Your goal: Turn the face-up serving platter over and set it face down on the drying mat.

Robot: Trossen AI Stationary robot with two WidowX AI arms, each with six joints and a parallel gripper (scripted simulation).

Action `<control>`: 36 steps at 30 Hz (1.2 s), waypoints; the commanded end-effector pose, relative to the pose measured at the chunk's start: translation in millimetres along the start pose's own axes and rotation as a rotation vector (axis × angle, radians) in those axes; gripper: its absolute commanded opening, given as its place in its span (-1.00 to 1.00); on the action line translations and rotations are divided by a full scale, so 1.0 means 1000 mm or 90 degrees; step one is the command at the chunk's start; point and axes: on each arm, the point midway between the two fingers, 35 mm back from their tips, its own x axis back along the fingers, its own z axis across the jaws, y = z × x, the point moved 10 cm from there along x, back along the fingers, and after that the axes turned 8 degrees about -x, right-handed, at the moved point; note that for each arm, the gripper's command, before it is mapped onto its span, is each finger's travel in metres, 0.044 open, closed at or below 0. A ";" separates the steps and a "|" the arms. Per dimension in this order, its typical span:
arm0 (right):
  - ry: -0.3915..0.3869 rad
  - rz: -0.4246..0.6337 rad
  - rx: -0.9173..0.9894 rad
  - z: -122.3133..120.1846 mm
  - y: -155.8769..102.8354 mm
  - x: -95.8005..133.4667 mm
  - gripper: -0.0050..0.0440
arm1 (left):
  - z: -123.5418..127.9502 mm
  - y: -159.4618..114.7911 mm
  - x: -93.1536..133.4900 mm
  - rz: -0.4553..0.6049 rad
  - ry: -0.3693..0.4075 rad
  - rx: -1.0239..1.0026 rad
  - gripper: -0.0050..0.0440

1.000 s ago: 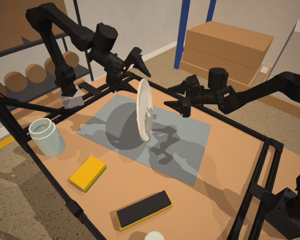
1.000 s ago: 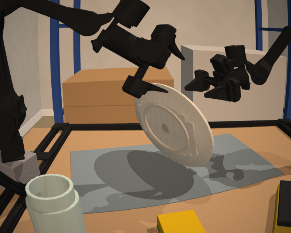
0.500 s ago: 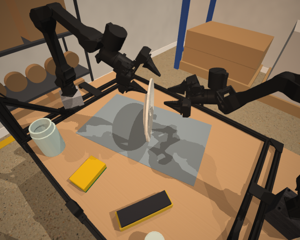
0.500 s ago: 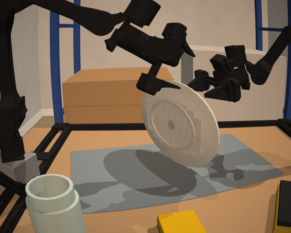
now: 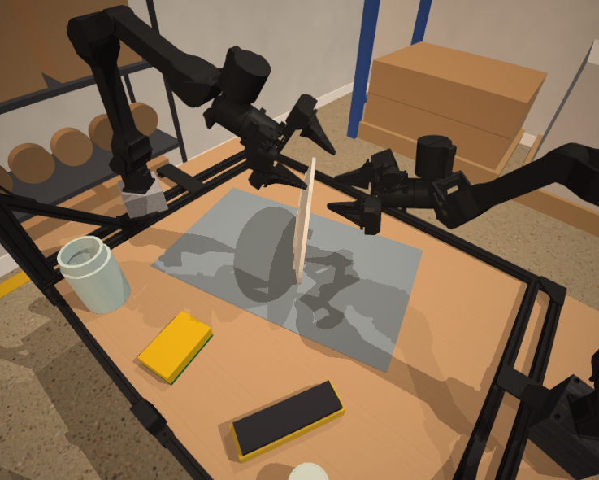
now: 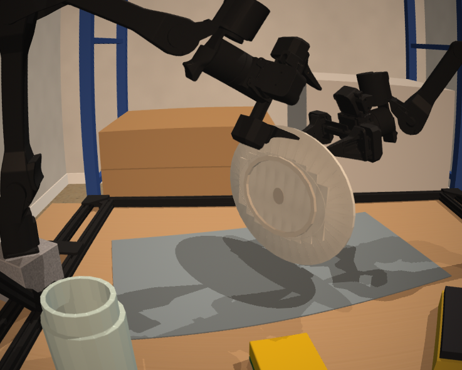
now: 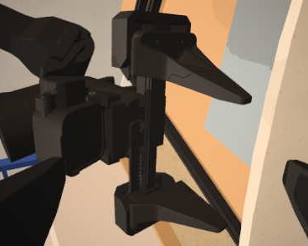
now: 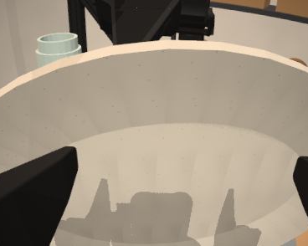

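You've got the round cream serving platter (image 5: 303, 222) (image 6: 280, 214) (image 7: 274, 125) (image 8: 166, 159) nearly on edge over the grey-blue drying mat (image 5: 213, 207) (image 6: 129, 254) (image 7: 241, 84) (image 8: 289, 243). Black left gripper (image 5: 320, 170) (image 6: 309, 113) (image 7: 175, 167), at its 12 o'clock in the top view, and black right gripper (image 5: 332, 192) (image 6: 316, 139) (image 7: 236, 172) (image 8: 189, 163), around 2, both have fingers apart, unclamped. Push too hard and it'll probably slam toward 3 if the right's not bracing it.

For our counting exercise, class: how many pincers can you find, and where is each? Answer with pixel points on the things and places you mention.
2. The left pincer (image 5: 320, 169) (image 6: 309, 113) is at the serving platter's (image 5: 303, 222) (image 6: 280, 195) (image 8: 170, 88) underside; the right pincer (image 5: 331, 192) (image 6: 315, 139) (image 7: 236, 172) faces its upper side. None seems hidden.
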 end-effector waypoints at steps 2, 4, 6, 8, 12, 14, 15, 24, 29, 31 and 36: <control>0.003 -0.001 -0.003 0.000 0.000 0.000 1.00 | 0.004 0.000 -0.011 -0.002 -0.002 -0.004 1.00; 0.003 -0.001 -0.003 0.000 0.000 0.000 1.00 | 0.006 0.000 -0.015 -0.002 -0.002 -0.004 1.00; 0.003 -0.001 -0.003 0.000 0.000 0.000 1.00 | 0.007 -0.001 -0.019 -0.002 -0.002 -0.004 1.00; 0.003 -0.001 -0.003 0.000 0.000 0.000 1.00 | 0.008 -0.001 -0.020 -0.002 -0.002 -0.004 1.00; 0.003 -0.001 -0.003 0.000 0.000 0.000 1.00 | 0.010 -0.001 -0.026 -0.002 -0.002 -0.004 1.00; 0.003 -0.001 -0.003 0.000 0.000 0.000 1.00 | 0.011 -0.001 -0.029 -0.002 -0.002 -0.004 1.00; 0.003 -0.001 -0.003 0.000 0.000 0.000 1.00 | 0.012 -0.001 -0.031 -0.002 -0.002 -0.004 1.00; 0.003 -0.001 -0.003 0.000 0.000 0.000 1.00 | 0.012 -0.001 -0.031 -0.002 -0.002 -0.004 1.00; 0.003 -0.001 -0.003 0.000 0.000 0.000 1.00 | 0.002 0.006 -0.023 -0.006 -0.012 0.000 1.00; 0.003 -0.001 -0.003 0.000 0.000 0.000 1.00 | -0.013 0.016 -0.010 -0.011 -0.027 0.004 1.00; 0.003 -0.001 -0.003 0.000 0.000 0.000 1.00 | -0.067 0.040 0.033 -0.023 -0.072 0.013 1.00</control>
